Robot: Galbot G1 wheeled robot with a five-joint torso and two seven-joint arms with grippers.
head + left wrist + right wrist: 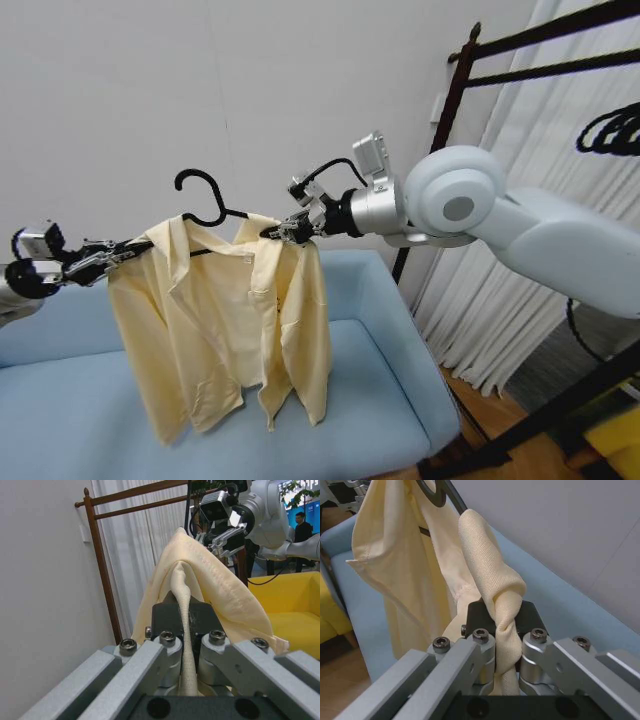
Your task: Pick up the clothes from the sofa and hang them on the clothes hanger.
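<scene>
Above the light blue sofa [380, 400], the pale yellow button-up shirt [225, 320] is hanging on a black hook-topped hanger [205, 195]; the left gripper [128, 250] and right gripper [290, 232] are each clamping 1 shoulder tightly.

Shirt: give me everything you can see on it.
Pale yellow collared shirt, light woven cloth, chest pocket, front hanging open. It is draped on a black hanger whose hook sticks up above the collar. The left end effector pinches one shoulder, the right end effector the other, holding it spread over the blue sofa. Sleeves and hem hang loose.
</scene>
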